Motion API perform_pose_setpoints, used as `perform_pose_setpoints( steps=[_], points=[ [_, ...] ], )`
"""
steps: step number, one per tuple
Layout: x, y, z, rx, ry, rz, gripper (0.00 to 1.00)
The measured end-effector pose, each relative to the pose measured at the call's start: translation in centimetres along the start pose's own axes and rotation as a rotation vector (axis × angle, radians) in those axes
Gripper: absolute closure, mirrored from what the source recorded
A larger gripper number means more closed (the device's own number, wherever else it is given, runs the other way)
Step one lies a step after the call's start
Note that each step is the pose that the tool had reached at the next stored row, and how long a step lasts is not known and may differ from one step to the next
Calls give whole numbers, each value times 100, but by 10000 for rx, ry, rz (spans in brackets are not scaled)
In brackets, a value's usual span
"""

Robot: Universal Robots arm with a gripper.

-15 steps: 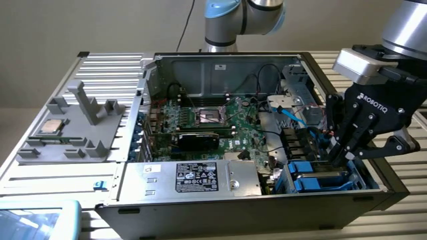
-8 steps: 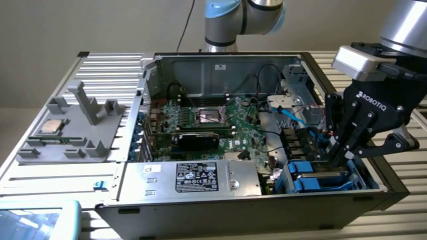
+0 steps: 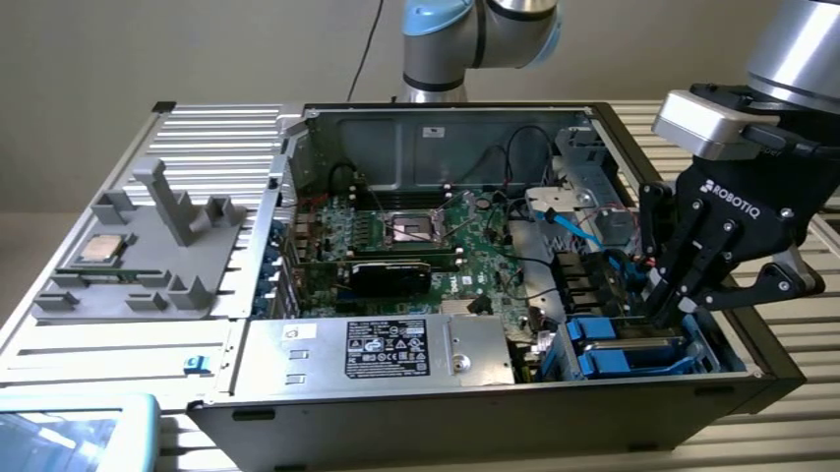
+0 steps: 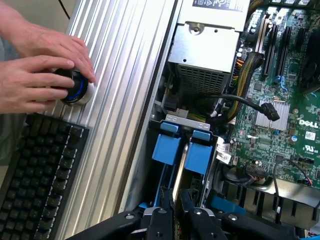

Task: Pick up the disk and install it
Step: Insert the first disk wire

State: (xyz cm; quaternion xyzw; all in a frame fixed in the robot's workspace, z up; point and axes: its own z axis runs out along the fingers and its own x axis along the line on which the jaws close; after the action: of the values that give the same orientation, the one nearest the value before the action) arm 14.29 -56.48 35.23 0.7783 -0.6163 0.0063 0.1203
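**Exterior view, read from its left.** At 9 o'clock a grey fixture (image 3: 171, 211) is lying on the slatted worktop (image 3: 774, 433) and is carrying a small square processor chip (image 3: 101, 249). At centre the open computer case (image 3: 459, 423) is lying on its side, exposing the motherboard (image 3: 493, 261). The power supply (image 3: 393, 346) is sitting at 6 o'clock. At 4 o'clock the end effector (image 3: 663, 315) is reaching down among blue drive carriers (image 3: 628, 356) in the corner of the case. From this side its fingertips are hiding the part they are meeting.

**Wrist view.** This camera is adding the operator's side of the worktop. A person's hand (image 4: 50, 45) and a second hand (image 4: 27, 82) are cupping a round black knob (image 4: 77, 92) beside a black keyboard (image 4: 40, 170). The camera is also looking along the jaws. They are standing almost closed, a narrow gap apart, and appear to be pinching the thin silver edge of the disk (image 4: 181, 165).

The disk is standing on edge inside the case, between two blue carrier tabs (image 4: 167, 147), with the case wall on one side and the motherboard on the other. Its broad faces are pointing sideways toward the two jaws. Its visible long axis is running from the fingertips toward the power supply, roughly the 3-to-9 o'clock line of the exterior view.
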Motion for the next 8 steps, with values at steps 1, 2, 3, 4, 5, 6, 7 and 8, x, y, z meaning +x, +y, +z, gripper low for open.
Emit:
perform_pose_setpoints(
  steps=[1,2,3,4,5,6,7,8],
  points=[
    [0,0,0,0,0,0,84],
    [0,0,0,0,0,0,84],
    [0,0,0,0,0,0,84],
    [0,0,0,0,1,0,84],
    [0,0,0,0,1,0,84],
    [-8,-2,-2,0,3,5,84],
    [-19,-4,-4,-4,8,13,84],
    [-27,-6,-5,-6,8,22,84]
  ],
)
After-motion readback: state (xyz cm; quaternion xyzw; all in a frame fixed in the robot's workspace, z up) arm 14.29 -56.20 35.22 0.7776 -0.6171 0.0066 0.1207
